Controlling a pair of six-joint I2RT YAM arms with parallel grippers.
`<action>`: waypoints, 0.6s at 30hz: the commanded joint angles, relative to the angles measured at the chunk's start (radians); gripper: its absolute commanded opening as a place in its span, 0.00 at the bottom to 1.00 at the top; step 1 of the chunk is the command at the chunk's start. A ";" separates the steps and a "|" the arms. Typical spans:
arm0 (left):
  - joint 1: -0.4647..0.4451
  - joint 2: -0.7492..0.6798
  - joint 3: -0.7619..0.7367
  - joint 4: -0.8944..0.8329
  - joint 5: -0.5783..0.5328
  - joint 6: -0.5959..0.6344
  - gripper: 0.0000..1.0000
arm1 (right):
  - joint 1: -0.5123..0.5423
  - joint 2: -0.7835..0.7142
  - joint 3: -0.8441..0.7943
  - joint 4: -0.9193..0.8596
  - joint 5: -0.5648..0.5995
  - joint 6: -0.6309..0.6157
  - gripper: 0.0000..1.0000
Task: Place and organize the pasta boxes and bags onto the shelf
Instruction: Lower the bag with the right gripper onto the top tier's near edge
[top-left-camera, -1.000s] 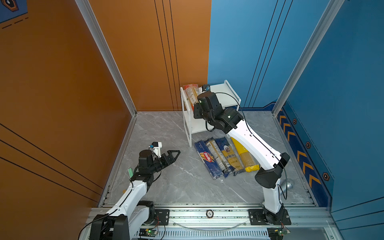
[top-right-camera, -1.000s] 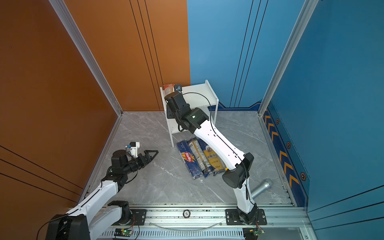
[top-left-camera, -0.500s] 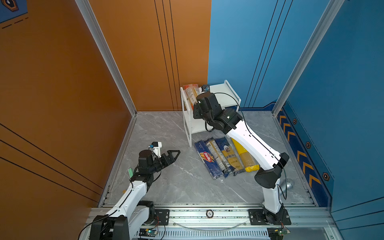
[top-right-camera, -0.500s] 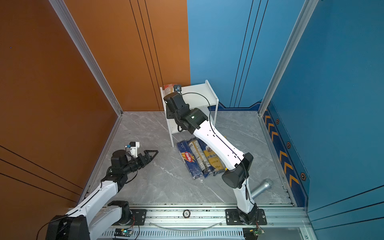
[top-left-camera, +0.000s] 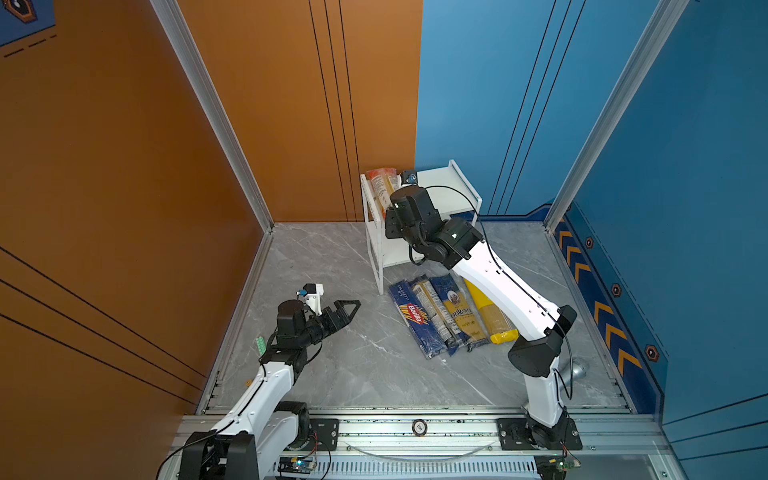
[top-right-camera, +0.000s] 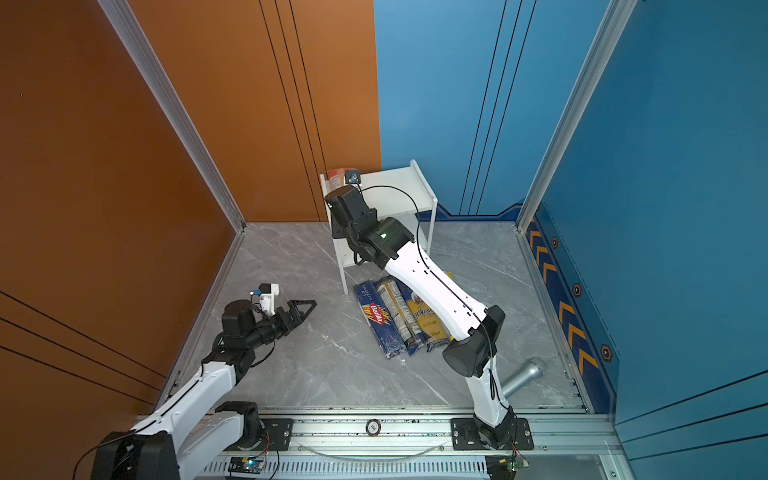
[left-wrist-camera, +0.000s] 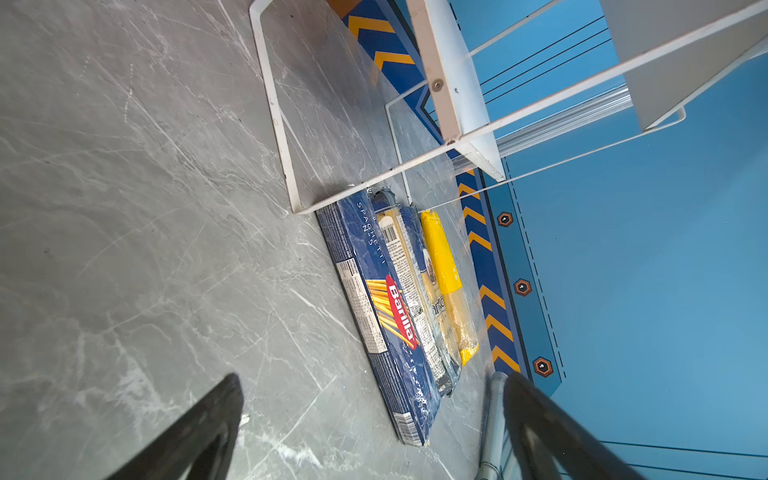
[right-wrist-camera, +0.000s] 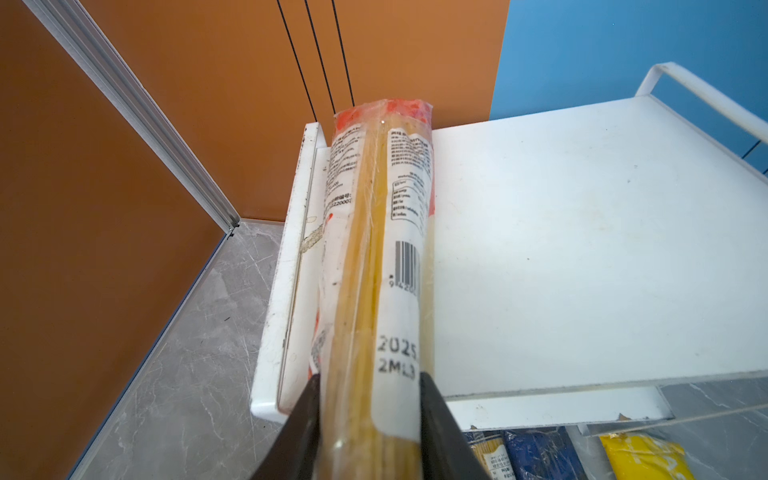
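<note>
Along shelf (right-wrist-camera: 582, 249) edge by orange wall (right-wrist-camera: 124, 166): right pincer (right-wrist-camera: 369, 376) clamps red-ended pack (right-wrist-camera: 374, 208); settle flat, parallel to edge, then release. Left pincer (top-left-camera: 348, 311) wide open, empty.

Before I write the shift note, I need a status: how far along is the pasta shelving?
Done: nothing released yet. In hand: the red-ended pack lies on the shelf, top board, left edge, the right gripper closed on its near end. Left: four packs side by side on the floor before the shelf; the left gripper hangs open, empty.
</note>
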 joint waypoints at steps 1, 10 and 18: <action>0.011 -0.013 -0.016 0.003 0.013 -0.009 0.98 | 0.004 0.019 0.026 0.019 0.020 -0.008 0.34; 0.010 -0.030 -0.018 0.001 0.011 -0.026 0.98 | 0.003 0.012 0.024 0.020 0.008 -0.014 0.45; 0.011 -0.050 -0.025 0.000 0.008 -0.042 0.98 | -0.004 -0.003 0.023 0.015 -0.024 -0.023 0.53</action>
